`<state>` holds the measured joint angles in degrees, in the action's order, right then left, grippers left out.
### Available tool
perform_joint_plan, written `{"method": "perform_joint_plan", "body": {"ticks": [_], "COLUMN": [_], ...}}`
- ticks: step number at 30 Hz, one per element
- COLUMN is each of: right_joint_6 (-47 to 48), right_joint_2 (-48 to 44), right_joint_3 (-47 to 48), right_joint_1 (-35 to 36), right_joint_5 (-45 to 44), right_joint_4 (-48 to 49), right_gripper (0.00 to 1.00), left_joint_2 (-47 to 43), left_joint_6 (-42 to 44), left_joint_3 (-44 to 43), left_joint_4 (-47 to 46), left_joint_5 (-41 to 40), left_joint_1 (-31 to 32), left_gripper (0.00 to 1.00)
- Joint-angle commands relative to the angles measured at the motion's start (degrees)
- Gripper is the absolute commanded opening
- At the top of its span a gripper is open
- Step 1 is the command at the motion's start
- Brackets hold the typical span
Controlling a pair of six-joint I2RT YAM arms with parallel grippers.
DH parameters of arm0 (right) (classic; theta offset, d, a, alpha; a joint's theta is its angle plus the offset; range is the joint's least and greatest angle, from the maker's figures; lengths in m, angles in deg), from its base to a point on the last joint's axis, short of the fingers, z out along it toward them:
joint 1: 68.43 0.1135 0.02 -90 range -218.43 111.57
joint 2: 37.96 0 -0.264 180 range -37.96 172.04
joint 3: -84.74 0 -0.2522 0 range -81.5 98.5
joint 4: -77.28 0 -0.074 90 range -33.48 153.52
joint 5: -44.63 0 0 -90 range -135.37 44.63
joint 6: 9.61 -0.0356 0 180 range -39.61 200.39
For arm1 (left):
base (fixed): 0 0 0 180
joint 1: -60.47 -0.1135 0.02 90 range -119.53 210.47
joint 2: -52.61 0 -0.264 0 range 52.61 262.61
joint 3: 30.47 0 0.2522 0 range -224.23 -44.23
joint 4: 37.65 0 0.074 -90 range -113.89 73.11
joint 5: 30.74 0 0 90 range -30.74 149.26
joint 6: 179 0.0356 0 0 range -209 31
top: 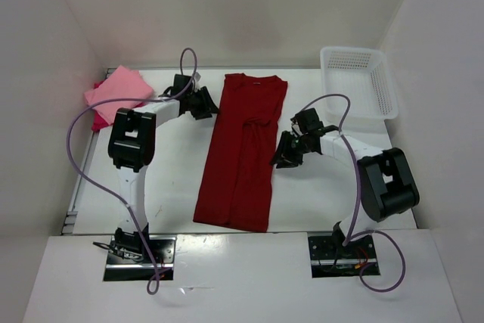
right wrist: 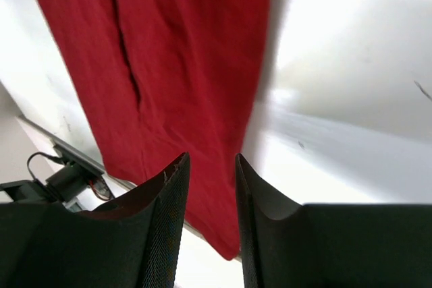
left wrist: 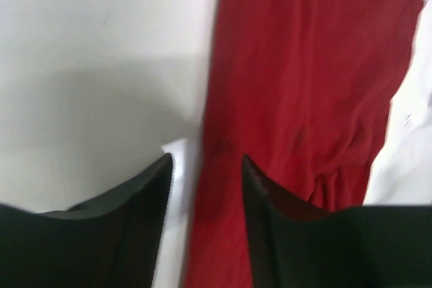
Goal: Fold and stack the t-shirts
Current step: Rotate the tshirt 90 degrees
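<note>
Black fingers, my left gripper (left wrist: 206, 160) half-open, empty, above edge of crimson shirt (top: 243, 149) | my right gripper (right wrist: 211, 158) narrowly open, empty, beside its opposite edge | crimson shirt folded lengthwise, mid-frame | salmon shirt (top: 119, 90) atop magenta shirt (top: 98, 120), upper left | mesh basket (top: 359, 81), upper right

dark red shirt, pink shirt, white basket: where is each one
dark red shirt (top: 240, 156): top external view, middle of the long folded strip
pink shirt (top: 119, 90): top external view, top face of the folded square
white basket (top: 357, 81): top external view, bare mesh floor
</note>
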<state>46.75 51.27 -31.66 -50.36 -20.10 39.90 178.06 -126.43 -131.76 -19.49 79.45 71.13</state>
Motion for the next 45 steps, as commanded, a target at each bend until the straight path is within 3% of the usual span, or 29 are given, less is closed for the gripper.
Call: {"method": "perform_joint_plan", "body": {"ticks": [1, 3, 8, 10, 22, 26, 27, 30, 31, 34, 36, 37, 38, 39, 41, 42, 45], "right_joint_6": [1.9, 1.9, 3.6, 4.1, 4.6, 4.0, 4.0, 1.8, 1.1, -2.4, -5.6, -7.2, -8.9, -12.6, -16.9, -20.8, -26.0], "right_joint_2": [1.4, 2.7, 7.0, 9.1, 10.6, 8.5, 7.8, 4.1, 1.7, -1.4, -5.5, -7.0, -10.7, -12.7, -19.4, -21.6, -30.9], "right_joint_3": [4.0, 4.0, 6.0, 7.8, 10.8, 9.4, 8.6, 3.9, 1.2, -2.9, -4.9, -7.5, -8.8, -10.2, -14.5, -17.1, -20.0], "right_joint_1": [-0.1, -0.1, -1.2, -1.2, -1.8, -1.8, -1.8, -1.8, -0.8, 3.5, 6.1, 8.0, 8.6, 9.2, 9.8, 9.8, 11.4], "right_joint_5": [2.8, 2.8, 1.7, 1.7, 1.8, 1.8, 2.4, 3.1, 3.1, 2.0, 1.4, 1.4, 2.3, 3.4, 3.4, 4.1, 2.0], "right_joint_4": [2.3, 2.9, 2.9, 3.4, 2.3, 2.3, 2.3, 3.7, 4.4, 5.0, 5.9, 6.5, 8.5, 9.5, 11.0, 11.7, 11.4], "right_gripper": [0.38, 0.38, 0.38, 0.4, 0.51, 0.52, 0.52, 0.52, 0.52, 0.49, 0.39, 0.28, 0.22, 0.18, 0.11, 0.09, 0.08], "left_joint_2": [5.2, 7.4, 10.3, 10.3, 2.8, -2.2, -3.7, -11.9, -16.6, -26.6, -31.9, -38.0, -41.4, -44.7, -55.5, -64.1, -77.7], "left_joint_6": [0.4, -0.4, -4.0, -4.6, -6.1, -7.5, -6.4, -3.3, -2.7, -1.0, -0.5, -1.1, -3.7, -5.1, -11.0, -13.6, -25.4], "left_joint_3": [-6.9, -9.2, -11.0, -11.0, -3.0, 2.1, 4.4, 10.0, 14.7, 23.4, 32.0, 35.4, 39.1, 46.0, 51.7, 57.4, 66.2], "left_joint_4": [-1.0, -1.0, -5.1, -5.8, -8.4, -10.7, -10.7, -8.1, -6.3, -2.9, 0.8, 1.4, 1.4, 2.7, 5.2, 8.7, 16.8], "left_joint_5": [1.4, 2.7, 5.0, 4.3, -2.8, -1.1, -1.1, -3.0, -3.0, -1.9, 1.5, 3.1, 5.1, 9.0, 11.0, 11.6, 13.5], "left_joint_1": [0.2, 0.2, 0.2, 0.2, -6.3, -6.8, -7.3, -7.3, -7.3, -7.3, -7.3, -7.3, -7.3, -7.3, -5.8, -5.3, -2.3], "left_gripper": [0.49, 0.41, 0.06, 0.0, 0.0, 0.41, 0.6, 0.79, 1.0, 1.0, 1.0, 1.0, 0.92, 0.67, 0.5, 0.45, 0.37]}}
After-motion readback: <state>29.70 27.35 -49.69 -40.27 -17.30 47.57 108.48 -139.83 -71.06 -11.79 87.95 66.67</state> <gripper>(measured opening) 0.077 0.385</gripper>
